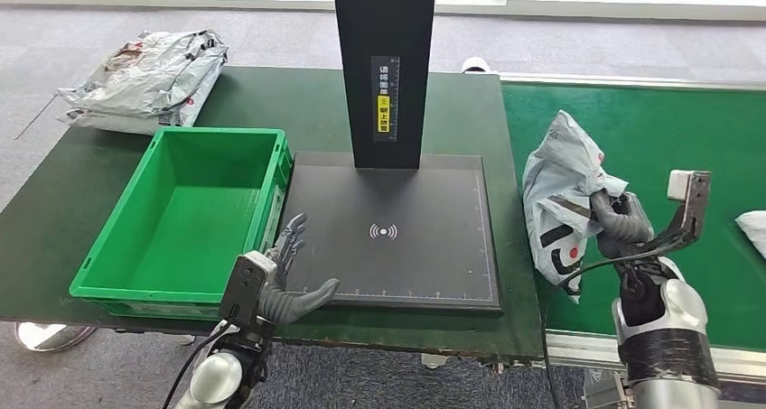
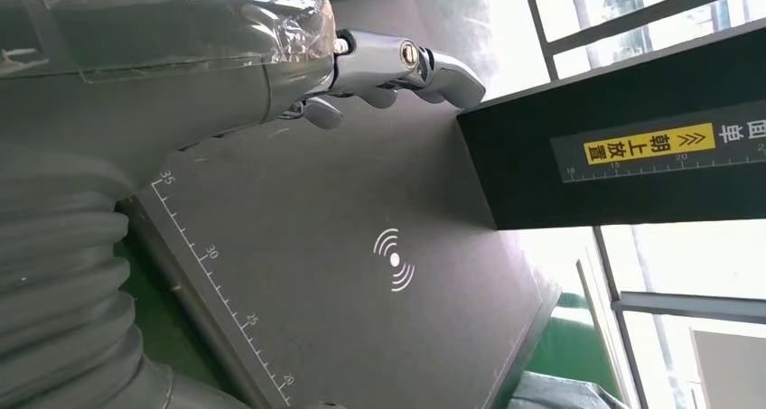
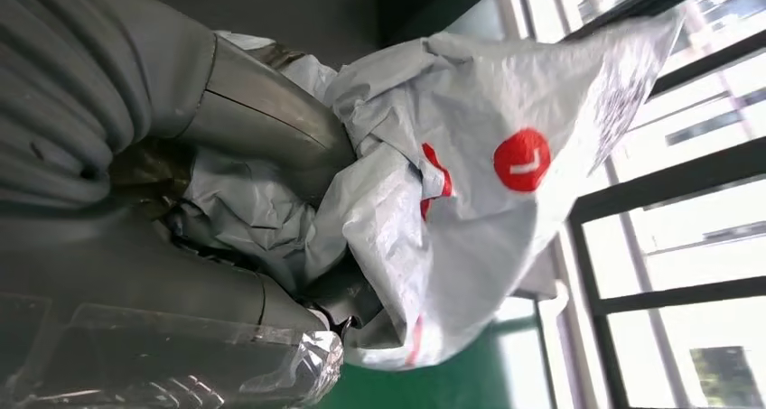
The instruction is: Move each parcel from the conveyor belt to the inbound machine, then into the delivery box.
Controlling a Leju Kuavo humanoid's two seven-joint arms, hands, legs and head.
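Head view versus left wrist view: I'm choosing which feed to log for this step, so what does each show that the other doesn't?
The head view alone shows the right hand gripping a grey parcel above the edge of the green conveyor belt, plus the green delivery box and a pile of parcels behind it. The left wrist view alone lets you read the ruler numbers along the pad's edge. Both show the left hand holding nothing over the black inbound machine pad, its wave symbol and the black column's yellow label.

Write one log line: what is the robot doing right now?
right hand grips parcel | left hand empty by scanner pad | green box empty
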